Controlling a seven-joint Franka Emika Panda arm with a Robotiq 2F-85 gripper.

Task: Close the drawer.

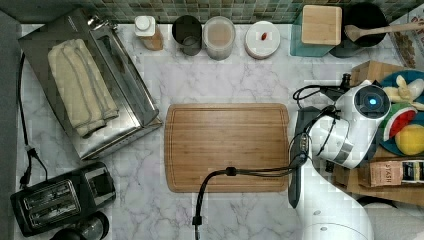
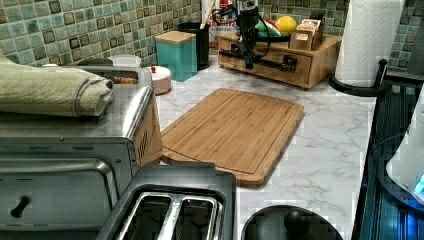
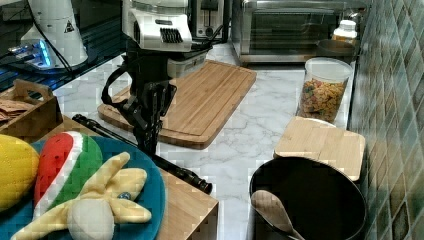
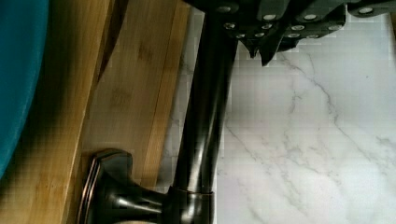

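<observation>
My black end effector [image 3: 148, 142] hangs tip-down just beside the long dark metal bar handle [image 3: 176, 171]. Its two fingers [image 4: 267, 52] look pressed together with nothing between them. They are on the white marble worktop [image 4: 317, 140] side of the bar, not around it.

The handle belongs to the light-brown wooden drawer [image 2: 274, 68]. The drawer sits low in a wooden stand at the worktop's edge, past the big flat bamboo cutting board [image 3: 210, 95]. I cannot tell how far the drawer sticks out.

I think my job now is to push the bar toward the stand. Some things could go wrong:

- The bar is round and shiny. My thin finger tips could slide over or under it, and then I would push on air.
- If I push far from the bar's middle, the drawer could turn a little and get stuck.
- If I push too hard, the whole stand could slide. Then the blue plate [image 3: 152, 175] of soft toy food on top could shake.
- If I go too low, my tips could scrape the worktop.
</observation>
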